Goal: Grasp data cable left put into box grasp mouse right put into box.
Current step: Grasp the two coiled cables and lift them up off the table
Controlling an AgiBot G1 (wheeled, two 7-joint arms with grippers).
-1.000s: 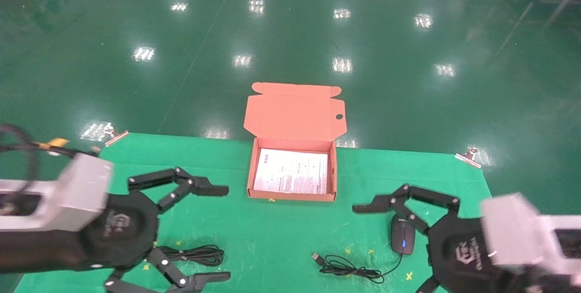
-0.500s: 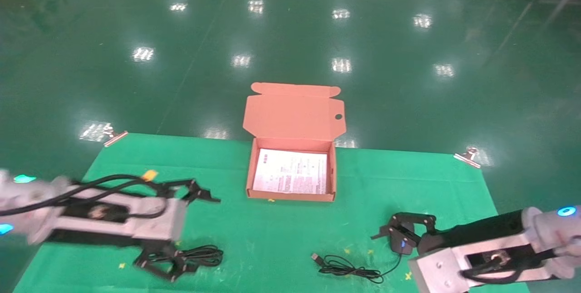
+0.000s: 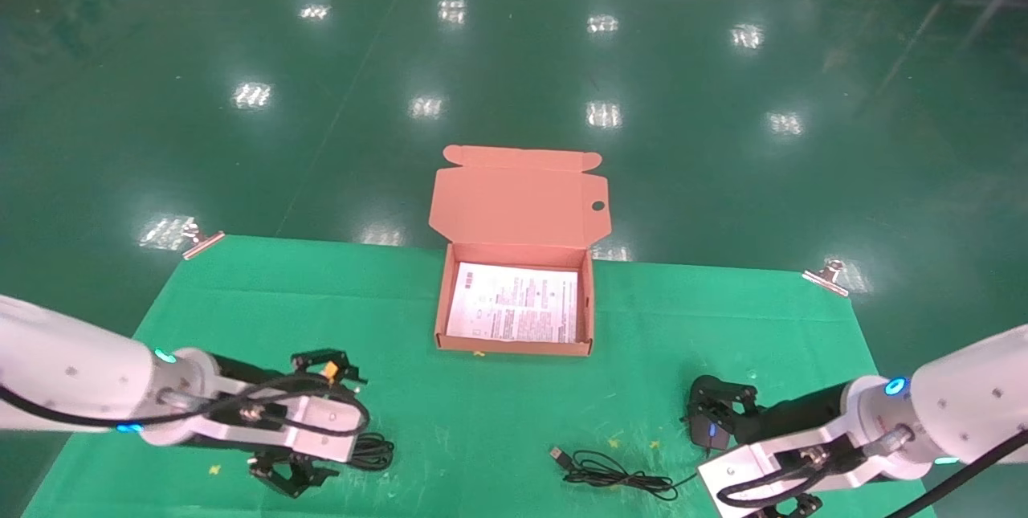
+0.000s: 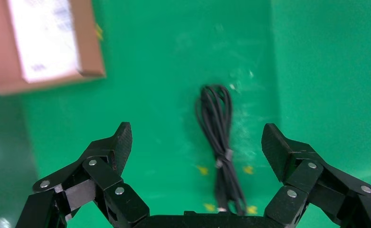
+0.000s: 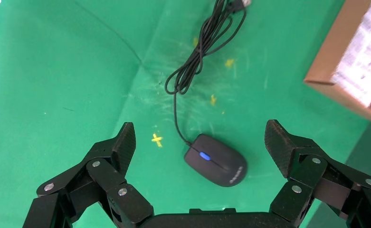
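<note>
The orange-pink box (image 3: pixel 520 201) stands open at the table's far middle, with a white printed sheet (image 3: pixel 514 303) inside. The data cable (image 4: pixel 217 124), a flat black coil, lies on the green cloth below my open, empty left gripper (image 4: pixel 196 137), between its spread fingers. Only its end (image 3: pixel 376 450) shows in the head view. The black mouse (image 5: pixel 216 166), with its blue scroll wheel, lies below my open, empty right gripper (image 5: pixel 198 134), between its fingers. In the head view that gripper (image 3: pixel 717 409) partly hides the mouse (image 3: pixel 710 433).
The mouse's thin cord (image 3: pixel 622 479) loops left to a USB plug (image 3: pixel 560 454) near the front edge. Metal clips (image 3: pixel 202 238) (image 3: pixel 827 275) hold the green cloth (image 3: pixel 482 405) at the far corners. Beyond the table is shiny green floor.
Both arms have swung down from close to the camera to low over the table. The left gripper now hangs over the data cable, the right over the mouse. Cable, mouse and box have not moved.
</note>
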